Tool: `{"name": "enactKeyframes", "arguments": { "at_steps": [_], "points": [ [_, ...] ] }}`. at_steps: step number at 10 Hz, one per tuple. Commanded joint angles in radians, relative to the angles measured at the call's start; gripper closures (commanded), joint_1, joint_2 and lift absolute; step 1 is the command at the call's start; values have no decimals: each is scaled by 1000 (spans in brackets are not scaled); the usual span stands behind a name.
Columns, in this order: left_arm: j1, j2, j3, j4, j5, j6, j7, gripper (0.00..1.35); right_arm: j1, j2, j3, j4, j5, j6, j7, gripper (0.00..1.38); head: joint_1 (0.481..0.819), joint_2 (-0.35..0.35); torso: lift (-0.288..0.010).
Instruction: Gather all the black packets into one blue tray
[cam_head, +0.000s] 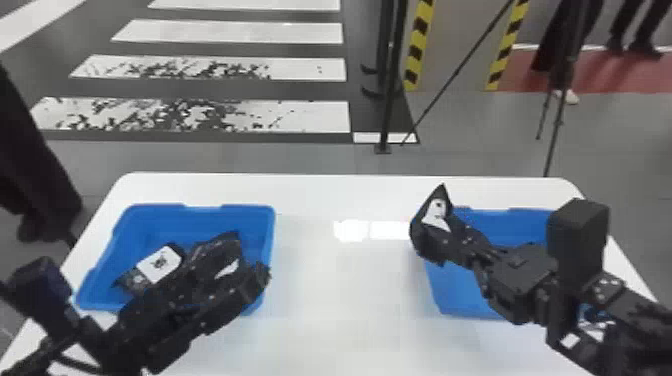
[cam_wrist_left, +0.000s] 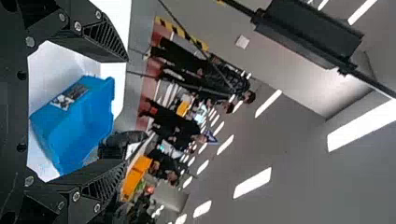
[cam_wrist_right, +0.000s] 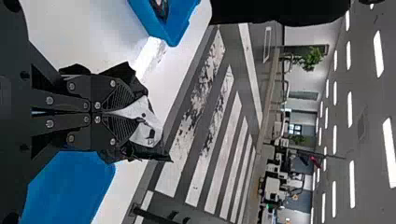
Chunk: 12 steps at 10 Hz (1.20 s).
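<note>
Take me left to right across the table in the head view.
Labelled packet lying in the left tray, fingertips of the left gripper, bright reflection on the tabletop, raised packet, right tray.

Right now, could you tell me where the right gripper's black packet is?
The black packet is on the head view's right side, in the right gripper, near the far left corner of the right blue tray.

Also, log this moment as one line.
right hand: shut on black packet | left hand: open, at left tray | left tray: another packet inside | status: held packet not yet placed
</note>
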Motion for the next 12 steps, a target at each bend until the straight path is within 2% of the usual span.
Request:
{"name": "enactKeyframes", "arguments": {
  "at_steps": [1,5,10,11,12],
  "points": [
    [-93,14,-59,50,61,78,-12,285,7,-9,43,-25,4,-20,12,1277,695,-13,-110],
    [-250,22,-184,150,187,101,-24,285,-5,-37,147,-40,14,-66,48,1277,695,-16,-110],
    [-392,10,-310,307,253,7,-7,294,-12,-50,235,-77,16,-96,66,1277,695,10,-110],
    [-417,8,-342,339,265,-17,-4,340,-15,-52,243,-79,18,-98,71,1277,695,13,-110],
    [-441,7,-370,374,271,-37,-3,493,-20,-55,251,-82,20,-98,74,1277,695,11,-110]
  ]
}}
